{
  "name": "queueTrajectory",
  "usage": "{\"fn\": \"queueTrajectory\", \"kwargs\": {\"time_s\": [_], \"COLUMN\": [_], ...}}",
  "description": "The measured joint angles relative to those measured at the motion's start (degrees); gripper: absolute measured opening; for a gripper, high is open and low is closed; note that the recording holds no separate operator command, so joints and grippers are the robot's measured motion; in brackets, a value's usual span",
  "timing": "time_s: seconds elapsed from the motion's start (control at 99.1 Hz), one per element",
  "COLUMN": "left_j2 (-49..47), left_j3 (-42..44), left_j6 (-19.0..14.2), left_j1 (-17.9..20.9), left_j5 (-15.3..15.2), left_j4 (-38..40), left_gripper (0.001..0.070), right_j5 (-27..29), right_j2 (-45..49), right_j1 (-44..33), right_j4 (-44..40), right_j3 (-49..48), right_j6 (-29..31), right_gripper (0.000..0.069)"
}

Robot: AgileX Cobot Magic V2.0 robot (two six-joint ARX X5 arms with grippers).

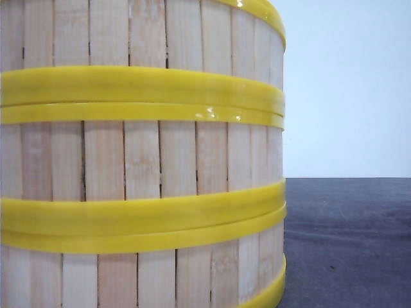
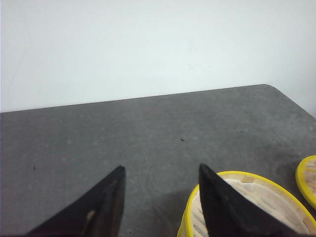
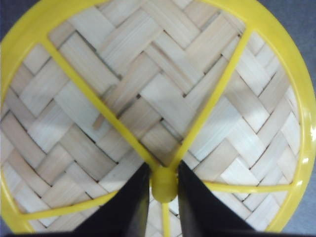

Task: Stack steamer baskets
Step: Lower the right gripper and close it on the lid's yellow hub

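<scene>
Steamer baskets (image 1: 141, 157) fill the front view as a stack of three tiers, with pale slat walls and doubled yellow rims where the tiers meet. No gripper shows in that view. In the right wrist view a round woven lid (image 3: 148, 94) with yellow rim and spokes lies under my right gripper (image 3: 164, 168), whose fingers are shut on its yellow centre knob (image 3: 164, 186). My left gripper (image 2: 161, 168) is open over bare table, holding nothing. A basket (image 2: 269, 195) with a pale woven surface sits just beside and partly behind one finger.
The dark grey table (image 2: 148, 128) ends at a white wall, and one rounded corner shows. Another yellow-rimmed woven piece (image 2: 308, 177) is cut off by the left wrist picture's edge. In the front view, table (image 1: 347, 244) shows to the right of the stack.
</scene>
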Motion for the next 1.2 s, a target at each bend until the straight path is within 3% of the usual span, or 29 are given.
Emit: {"fn": "queueTrajectory", "kwargs": {"time_s": [0.403, 0.635, 0.817, 1.2], "left_j2": [0.0, 0.0, 0.0, 0.0], "left_j3": [0.0, 0.0, 0.0, 0.0], "left_j6": [0.0, 0.0, 0.0, 0.0], "left_j1": [0.0, 0.0, 0.0, 0.0], "left_j5": [0.0, 0.0, 0.0, 0.0], "left_j4": [0.0, 0.0, 0.0, 0.0], "left_gripper": [0.0272, 0.0272, 0.0272, 0.0272], "right_j5": [-3.6, -3.9, -8.2, -15.6], "right_j2": [-2.1, -5.8, -5.8, -1.9], "right_j1": [0.1, 3.0, 9.0, 28.9], "right_j4": [-3.4, -8.5, -16.1, -19.0], "right_j3": [1.9, 15.9, 28.0, 48.3], "right_j6": [0.0, 1.2, 2.5, 7.0], "right_gripper": [0.0056, 0.0055, 0.0055, 0.0055]}}
